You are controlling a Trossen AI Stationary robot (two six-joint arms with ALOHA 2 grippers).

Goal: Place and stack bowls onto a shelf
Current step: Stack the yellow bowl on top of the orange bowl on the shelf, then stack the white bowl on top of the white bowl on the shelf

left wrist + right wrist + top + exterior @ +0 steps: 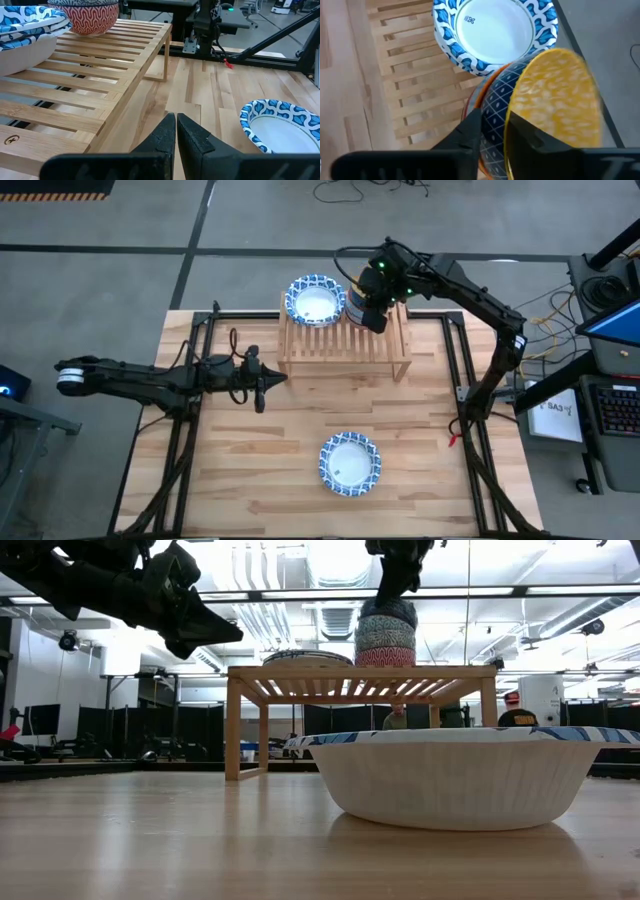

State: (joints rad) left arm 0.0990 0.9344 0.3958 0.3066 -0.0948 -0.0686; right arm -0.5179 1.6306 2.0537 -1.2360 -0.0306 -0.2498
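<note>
The light wooden shelf (pixel 345 345) stands at the table's far edge. On its slats rest a stack of blue-and-white bowls (pixel 313 300) and, to its right, a stack of small bowls (pixel 385 640) with the pink-red one lowest and a yellow-lined one (pixel 555 95) on top. My right gripper (pixel 505 135) is down on that top bowl. Another blue-and-white bowl (pixel 350 463) sits on its base on the table near the near edge. My left gripper (pixel 266 385) hangs shut above the table, left of the shelf's front. My right gripper comes from above, pointing down, and is opening across the near rim (pixel 506 107) of the top bowl in the small stack. One finger (pixel 532 137) is inside on the yellow lining, the other (pixel 467 132) outside on the dark blue patterned wall. The bowl sits in the stack on the shelf.
Black frame rails (pixel 455 380) run along the table's sides and far edge. Bare planks (pixel 300 420) lie between the shelf and the near bowl. The front half of the shelf top (pixel 390 340) is bare slats. People (pixel 512 712) show in the room beyond the far edge.
</note>
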